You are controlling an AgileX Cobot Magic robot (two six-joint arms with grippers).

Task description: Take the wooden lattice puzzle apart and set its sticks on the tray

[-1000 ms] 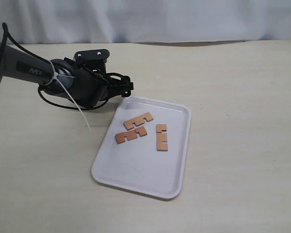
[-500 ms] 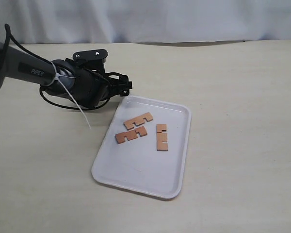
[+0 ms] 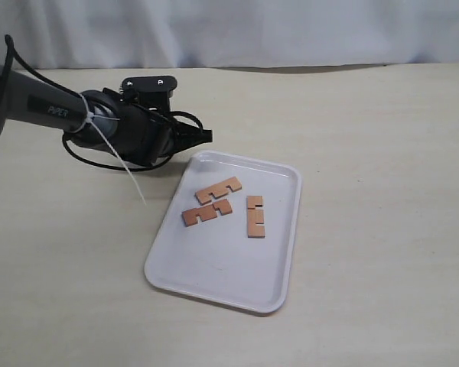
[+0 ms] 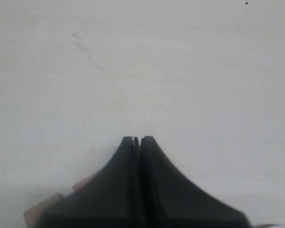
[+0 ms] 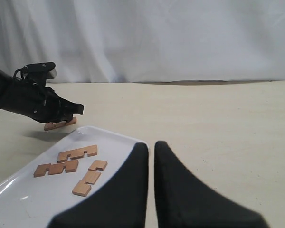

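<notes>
The white tray (image 3: 231, 264) lies mid-table with three notched reddish-brown sticks on it (image 3: 219, 189) (image 3: 206, 212) (image 3: 255, 215); no assembled lattice shows. My left gripper (image 3: 205, 136) hovers just off the tray's far-left corner, jaws pressed together. A fourth stick (image 5: 60, 125) lies on the table under it in the right wrist view. Brown wood (image 4: 40, 211) pokes out beside the fingers in the left wrist view. The arm hides this stick in the exterior view. My right gripper (image 5: 150, 144) is shut on nothing, near the tray (image 5: 28, 202).
Black cables and a white zip tie (image 3: 122, 164) trail from the left arm (image 3: 38, 111) over the table. A white curtain (image 3: 237, 30) closes off the back. Bare beige tabletop (image 3: 382, 176) lies right of the tray.
The left wrist has rolled by the tray's corner. The three sticks on the tray have not moved.
</notes>
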